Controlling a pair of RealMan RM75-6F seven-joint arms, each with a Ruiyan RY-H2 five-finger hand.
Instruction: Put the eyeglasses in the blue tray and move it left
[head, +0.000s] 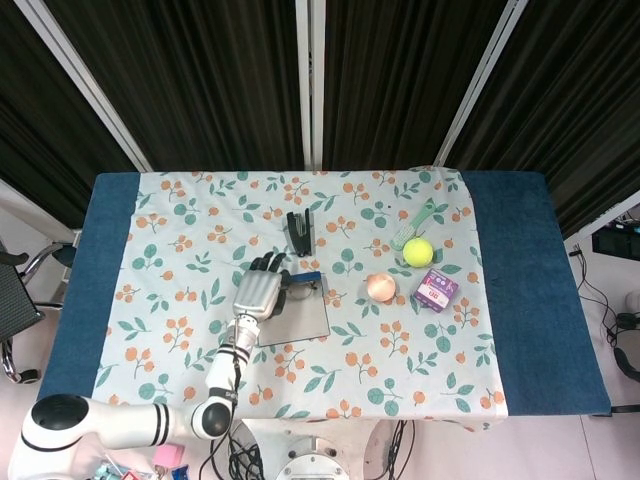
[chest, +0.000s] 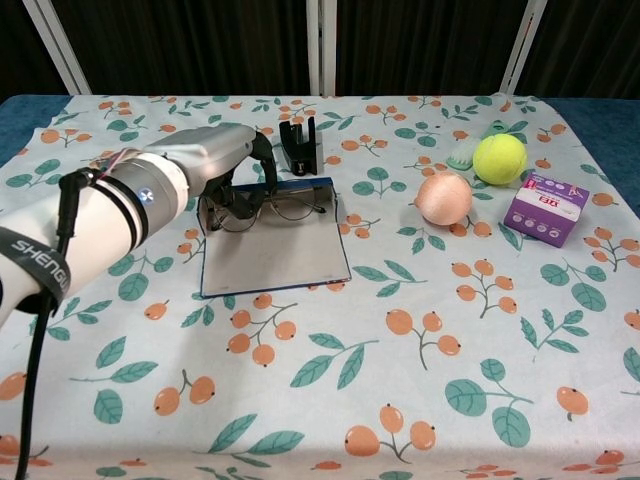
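Fingers (chest: 262, 152) of your left hand (chest: 215, 160) curled around the eyeglasses (chest: 272, 208), which lay inside the blue tray (chest: 272, 255) at its far edge, seemingly to seat them; the black stapler (chest: 297, 146) stood just beyond the tray.

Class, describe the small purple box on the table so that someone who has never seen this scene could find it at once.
Start at the floral tablecloth and look to its right side, where a yellow-green tennis ball sits. Just in front and to the right of the ball lies the purple box. It is the only boxy, purple item; its neighbours are round.
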